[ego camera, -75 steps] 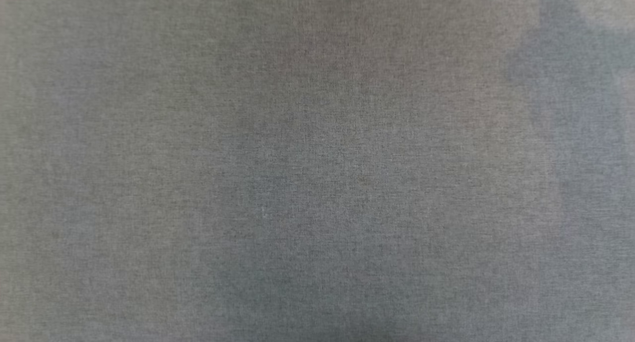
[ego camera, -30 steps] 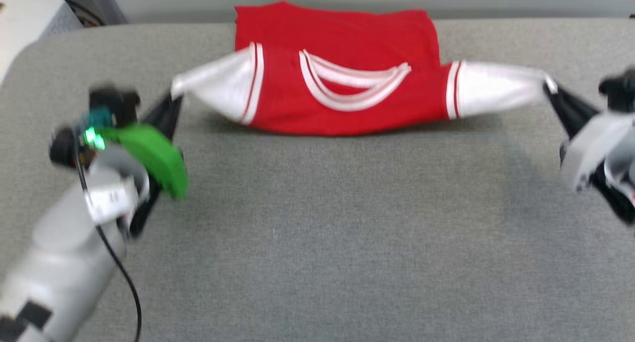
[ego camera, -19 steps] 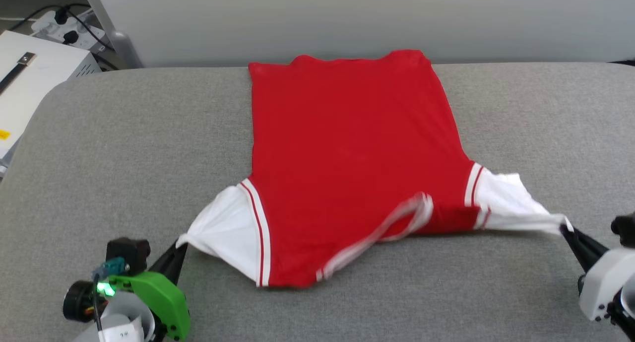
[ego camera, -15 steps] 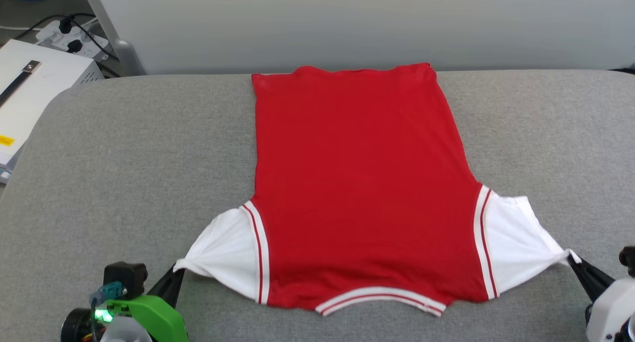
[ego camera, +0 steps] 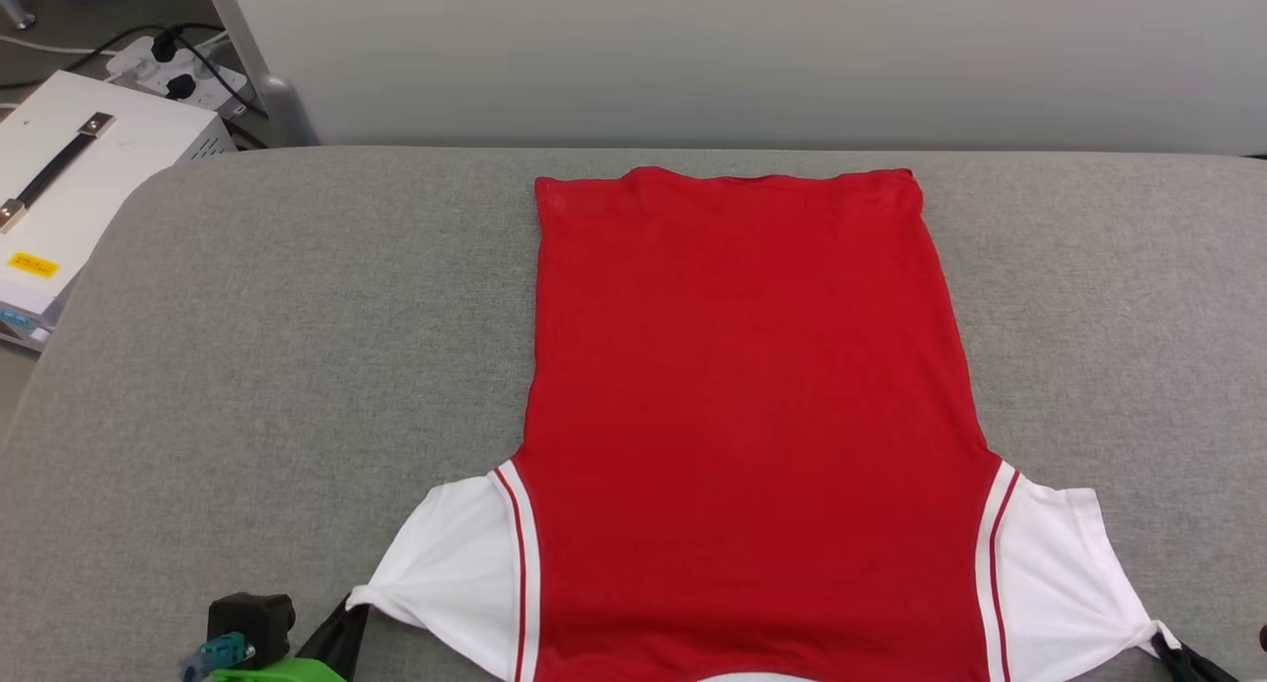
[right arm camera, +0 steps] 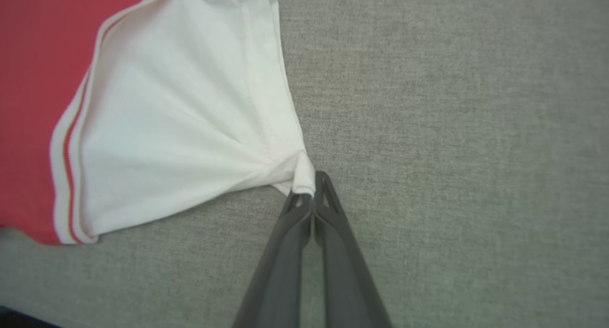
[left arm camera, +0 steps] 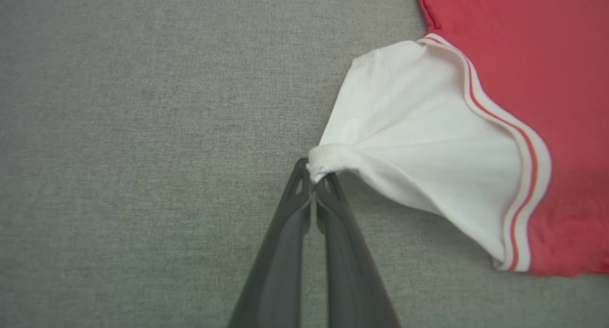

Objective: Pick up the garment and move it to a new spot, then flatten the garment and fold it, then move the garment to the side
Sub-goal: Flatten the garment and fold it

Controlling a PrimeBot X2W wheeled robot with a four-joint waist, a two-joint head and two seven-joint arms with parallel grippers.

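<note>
The garment (ego camera: 752,415), a red shirt with white short sleeves and red-white striped trim, lies spread flat on the grey table (ego camera: 267,365), plain side up, hem toward the far edge. Its collar end runs past the bottom of the head view. My left gripper (left arm camera: 314,173) is shut on the bunched tip of one white sleeve (left arm camera: 409,142); in the head view the left gripper (ego camera: 346,613) sits at the lower left. My right gripper (right arm camera: 309,187) is shut on the tip of the other white sleeve (right arm camera: 181,137), and the right gripper (ego camera: 1173,652) shows at the lower right corner.
A white box (ego camera: 69,187) with a black handle stands off the table's far left corner, with a power strip and cables (ego camera: 168,63) behind it. A pale wall (ego camera: 752,58) rises behind the table's far edge.
Both grippers have drawn the garment toward me by its sleeves. The head view has also shifted, so both grippers sit lower in it.
</note>
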